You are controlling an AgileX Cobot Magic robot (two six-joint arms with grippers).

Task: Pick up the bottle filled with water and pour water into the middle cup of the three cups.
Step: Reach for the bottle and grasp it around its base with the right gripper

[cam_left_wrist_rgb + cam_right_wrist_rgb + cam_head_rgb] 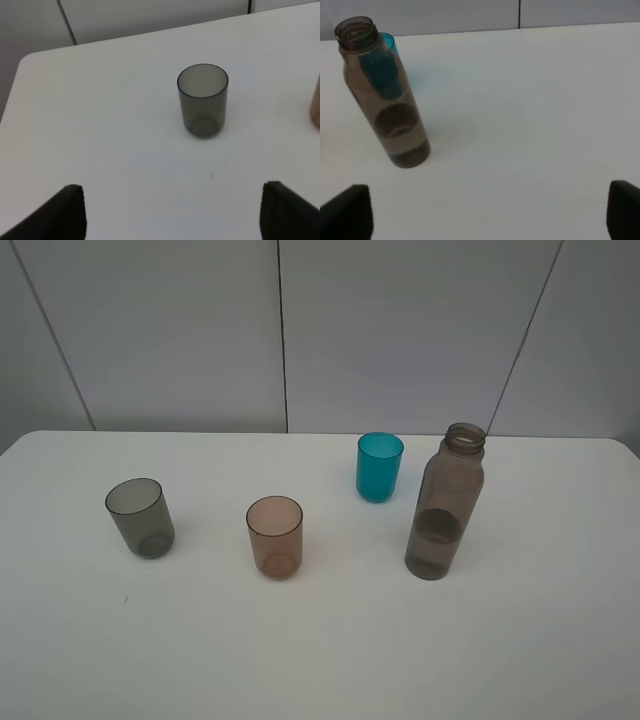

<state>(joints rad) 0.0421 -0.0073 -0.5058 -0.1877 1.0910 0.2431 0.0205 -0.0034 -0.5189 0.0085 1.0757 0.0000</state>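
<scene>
The smoky brown-grey bottle (pixel 445 505) stands upright and capless on the right of the white table, with water in its lower part. The three cups stand in a row: smoky grey cup (pixel 140 517) at left, brownish-peach middle cup (pixel 274 536), and teal cup (pixel 380 467) just behind-left of the bottle. Neither gripper shows in the exterior view. My left gripper (pixel 175 215) is open and empty, short of the grey cup (pixel 202 100). My right gripper (pixel 485 212) is open and empty, short of the bottle (pixel 385 100), which stands off to one side of it.
The white table (pixel 320 660) has a rounded far edge against a grey panelled wall (pixel 400 330). In the left wrist view the peach cup's edge (pixel 316 102) shows at the frame border. The teal cup (pixel 391 44) peeks out behind the bottle in the right wrist view.
</scene>
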